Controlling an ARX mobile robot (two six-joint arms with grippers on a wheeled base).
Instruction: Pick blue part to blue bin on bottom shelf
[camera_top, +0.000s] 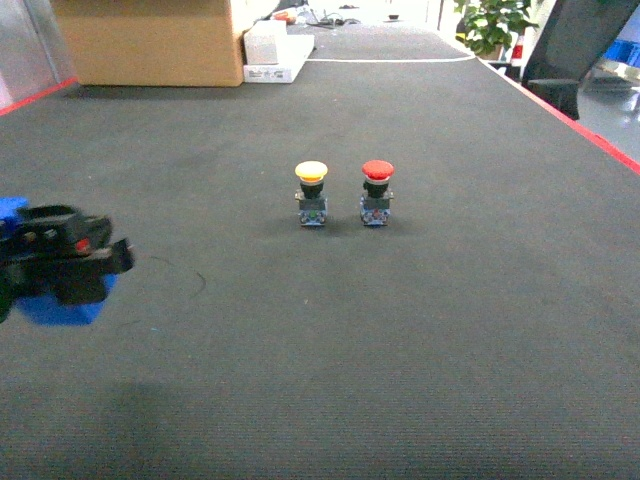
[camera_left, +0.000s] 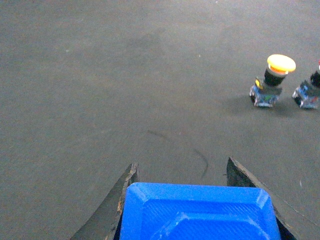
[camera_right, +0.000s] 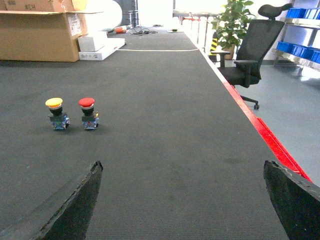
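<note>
Head view: the left gripper (camera_top: 62, 262) sits at the far left edge above the dark mat (camera_top: 400, 330), its black body across the blue part (camera_top: 60, 305), which shows beneath and behind it; the part is lifted off the mat, a soft shadow lying on the mat below; near the middle stand the yellow button (camera_top: 311, 193) and, just beside it to the right, the red button (camera_top: 376, 193), both upright and apart from each other; a cardboard box (camera_top: 150, 40) and a white box (camera_top: 268, 50) rest at the far end of the mat; a red edge strip (camera_top: 575, 122) runs along the right side.

Left wrist view: the blue part (camera_left: 197, 212) fills the gap between the two black fingers (camera_left: 112, 210), which press against its sides, so the claw is pinching it; the yellow button (camera_left: 270, 80) stands off to the upper right.

Right wrist view: the right gripper (camera_right: 182, 200) hangs over bare mat with its fingers (camera_right: 75, 205) spread wide and nothing between them; both buttons stand well to the left; an office chair (camera_right: 252, 55) and a plant (camera_right: 231, 20) are beyond the mat's right edge; blue bins (camera_right: 300, 30) sit on a rack at far right.
</note>
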